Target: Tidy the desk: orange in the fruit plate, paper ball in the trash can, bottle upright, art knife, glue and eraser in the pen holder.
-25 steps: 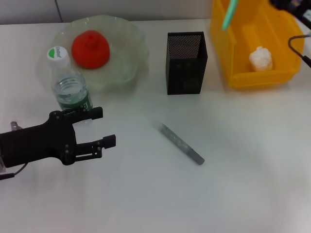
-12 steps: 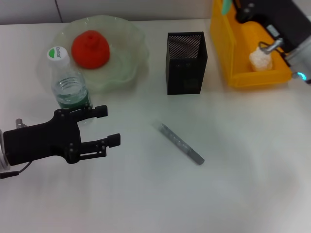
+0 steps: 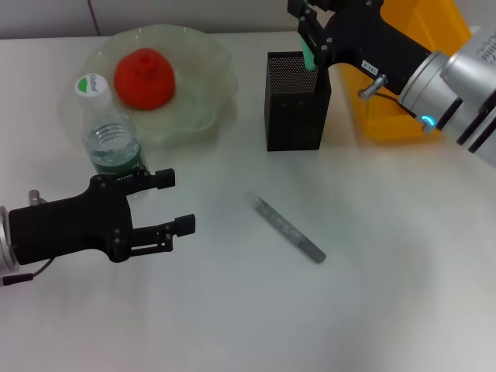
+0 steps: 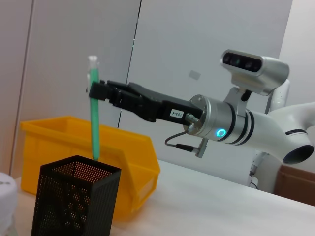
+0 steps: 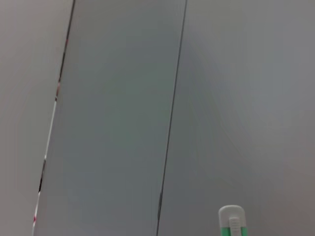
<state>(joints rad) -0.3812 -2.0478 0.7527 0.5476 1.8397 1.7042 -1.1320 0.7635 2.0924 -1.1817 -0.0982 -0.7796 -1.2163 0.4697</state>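
My right gripper [image 3: 310, 32] is shut on a slim green tool with a white end [image 4: 93, 123], which looks like the art knife. It hangs upright, its lower tip at the opening of the black mesh pen holder [image 3: 297, 101]. The orange [image 3: 144, 77] lies in the pale green fruit plate [image 3: 209, 101]. Beside the plate the bottle [image 3: 108, 128] stands upright. Just in front of the bottle my left gripper [image 3: 177, 201] hovers open and holds nothing. The right arm hides most of the yellow trash can [image 3: 442, 23], and the paper ball is hidden.
A slim grey stick [image 3: 288, 229] lies flat on the white table in front of the pen holder. The right arm's silver forearm [image 3: 457, 85] reaches across the back right corner.
My right arm has swung left from over the yellow trash can to over the pen holder, carrying the green tool. The left gripper has crept slightly right.
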